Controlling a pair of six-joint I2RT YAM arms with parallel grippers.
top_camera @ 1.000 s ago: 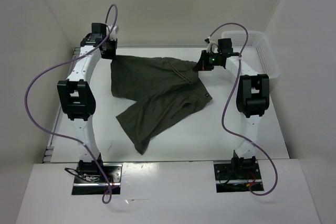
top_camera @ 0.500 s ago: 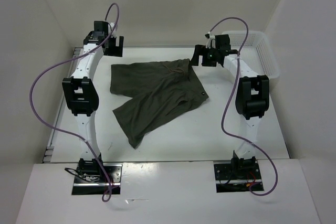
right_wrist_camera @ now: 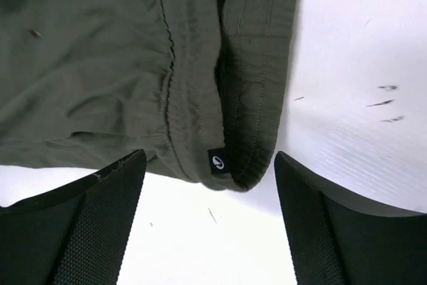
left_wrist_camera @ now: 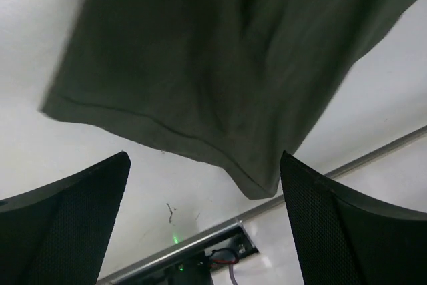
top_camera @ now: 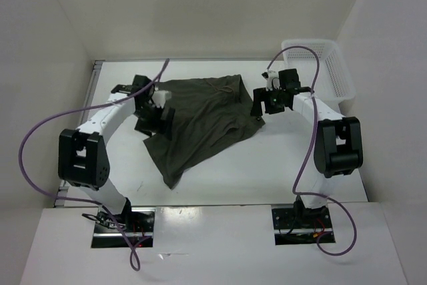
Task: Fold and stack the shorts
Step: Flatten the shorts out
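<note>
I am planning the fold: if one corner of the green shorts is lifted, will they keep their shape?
Probably not: the shorts lie flat with soft wrinkles, so they should hang limp. The cloth looks thin, so likely light. The waistband corner looks thicker and stitched, perhaps a firmer place to hold than the leg hem.

A white counter [top_camera: 280, 165] carries olive-green shorts [top_camera: 200, 121], lying flat across its middle, and a white mesh basket [top_camera: 327, 65] at the far right corner, apart from them.
</note>
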